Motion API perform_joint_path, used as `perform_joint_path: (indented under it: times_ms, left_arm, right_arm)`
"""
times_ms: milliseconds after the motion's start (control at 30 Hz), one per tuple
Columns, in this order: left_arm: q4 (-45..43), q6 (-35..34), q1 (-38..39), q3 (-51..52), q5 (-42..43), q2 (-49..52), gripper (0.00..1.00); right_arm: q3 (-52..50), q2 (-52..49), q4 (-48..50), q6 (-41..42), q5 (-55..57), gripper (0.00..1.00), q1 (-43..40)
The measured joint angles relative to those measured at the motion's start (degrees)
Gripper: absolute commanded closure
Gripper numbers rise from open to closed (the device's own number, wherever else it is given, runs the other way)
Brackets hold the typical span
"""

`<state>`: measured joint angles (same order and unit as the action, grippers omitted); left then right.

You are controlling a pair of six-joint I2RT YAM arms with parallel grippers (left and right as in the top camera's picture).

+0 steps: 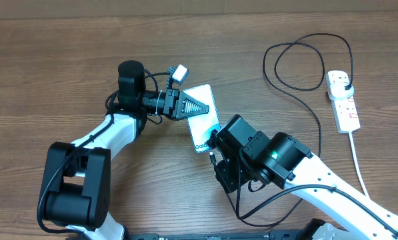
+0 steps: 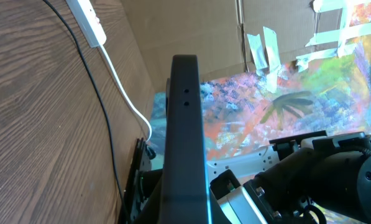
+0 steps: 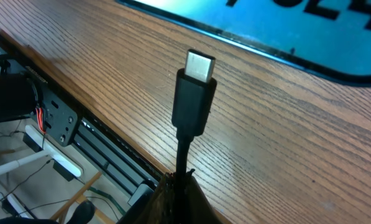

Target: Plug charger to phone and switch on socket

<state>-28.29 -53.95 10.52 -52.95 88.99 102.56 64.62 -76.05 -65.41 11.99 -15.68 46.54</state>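
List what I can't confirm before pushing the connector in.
- phone port: overhead, the right gripper covers that end; right wrist view, the top edge cuts the phone off.
- socket switch position: too small overhead; left wrist view crops it at the top edge.
- Right jaws' hold on the charger: right wrist view, cropped by the bottom edge.
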Motion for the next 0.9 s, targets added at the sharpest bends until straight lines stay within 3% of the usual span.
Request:
perform_joint_path:
  times_ms: [900]
  left_arm:
    - [0.0, 0.02, 0.0, 0.0, 0.0, 0.0, 0.96]
  right_arm:
    - [0.0, -0.59, 1.16, 0.02, 1.09, 0.96, 0.0]
